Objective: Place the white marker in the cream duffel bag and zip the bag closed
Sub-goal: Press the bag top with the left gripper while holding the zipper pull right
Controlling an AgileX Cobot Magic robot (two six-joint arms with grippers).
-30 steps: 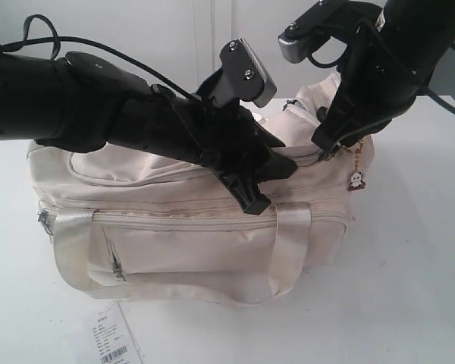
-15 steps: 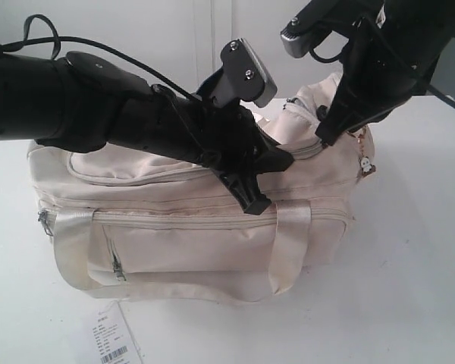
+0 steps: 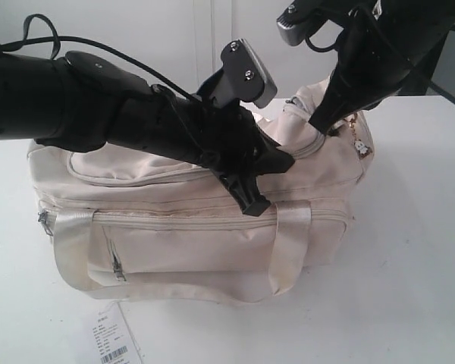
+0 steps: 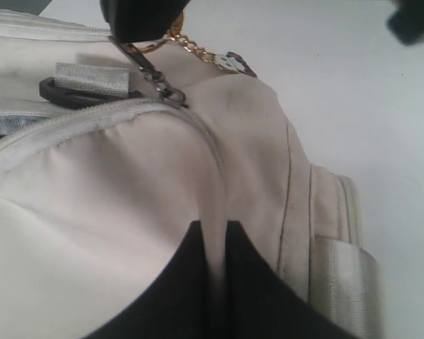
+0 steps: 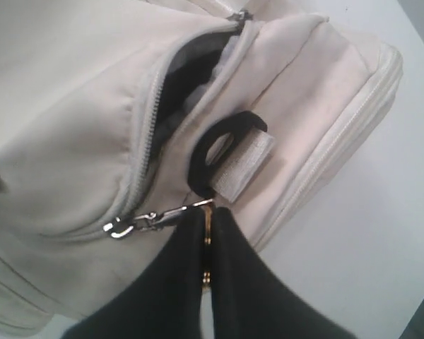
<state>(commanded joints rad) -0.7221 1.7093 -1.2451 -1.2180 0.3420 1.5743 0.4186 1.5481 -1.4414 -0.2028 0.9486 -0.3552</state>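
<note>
The cream duffel bag [image 3: 174, 227] lies lengthwise on the white table. My left gripper [image 3: 255, 199] reaches across its top and is shut on a fold of the bag's cream fabric [image 4: 210, 227]. At the bag's right end my right gripper [image 3: 324, 125] is shut on the gold chain at the zipper pull [image 5: 207, 212]. The grey pull [image 5: 138, 224] is stretched taut from it. The small charm [image 3: 362, 145] dangles beside it. The top zipper gapes near this end, showing dark lining [image 5: 177, 78]. The white marker is out of view.
A white paper barcode tag [image 3: 114, 343] lies on the table in front of the bag. Shiny strap handles [image 3: 292, 243] hang down the bag's front. A black strap ring [image 5: 222, 152] sits just beyond the right fingertips. Bare white table [image 3: 417, 250] spreads to the right.
The right gripper has risen with the chain, tugging the zipper pull at the bag's right end, and the charm has swung upward. The left arm has stayed put.
</note>
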